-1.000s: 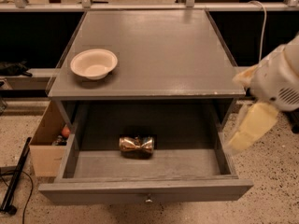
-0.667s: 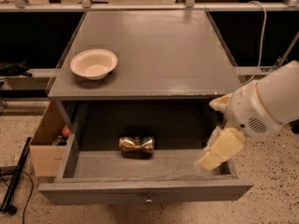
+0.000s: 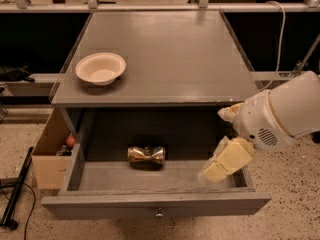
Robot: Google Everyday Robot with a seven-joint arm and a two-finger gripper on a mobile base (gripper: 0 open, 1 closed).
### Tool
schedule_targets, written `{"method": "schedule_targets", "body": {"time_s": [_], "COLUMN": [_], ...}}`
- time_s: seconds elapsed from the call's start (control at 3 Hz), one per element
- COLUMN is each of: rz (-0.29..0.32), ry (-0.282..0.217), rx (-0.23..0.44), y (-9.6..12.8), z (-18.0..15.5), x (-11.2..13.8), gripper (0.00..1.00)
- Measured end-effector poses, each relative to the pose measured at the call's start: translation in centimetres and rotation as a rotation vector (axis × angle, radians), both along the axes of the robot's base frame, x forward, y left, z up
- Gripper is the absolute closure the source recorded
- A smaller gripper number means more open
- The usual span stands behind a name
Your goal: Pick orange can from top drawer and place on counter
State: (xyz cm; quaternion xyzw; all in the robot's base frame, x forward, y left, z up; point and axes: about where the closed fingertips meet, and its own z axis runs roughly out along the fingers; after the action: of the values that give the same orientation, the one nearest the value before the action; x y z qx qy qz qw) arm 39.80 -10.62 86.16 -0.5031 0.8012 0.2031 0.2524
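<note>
Crushed orange can (image 3: 146,155) lies on its side mid-floor in the pulled-out top drawer (image 3: 155,204), untouched, while the robot's gripper (image 3: 217,144) hangs over the drawer's right end, spread wide and holding nothing, well apart from the can. With the drawer open, the grasp, the lift and the placing on the grey bench (image 3: 170,54), the task's counter, beside a cream-white bowl (image 3: 100,68), all appear left to do.
</note>
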Motion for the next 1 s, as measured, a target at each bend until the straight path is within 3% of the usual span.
{"method": "schedule_targets", "body": {"time_s": [0.33, 0.67, 1.0], "rz": [-0.066, -0.102, -0.126], "ry": [-0.011, 0.008, -0.005], "rx": [0.072, 0.138, 0.148], "y": [1.1, 5.0, 8.7], "z": [-1.6, -5.8, -10.1], "x": [-0.4, 2.4, 7.9], "gripper": [0.00, 0.00, 0.00]}}
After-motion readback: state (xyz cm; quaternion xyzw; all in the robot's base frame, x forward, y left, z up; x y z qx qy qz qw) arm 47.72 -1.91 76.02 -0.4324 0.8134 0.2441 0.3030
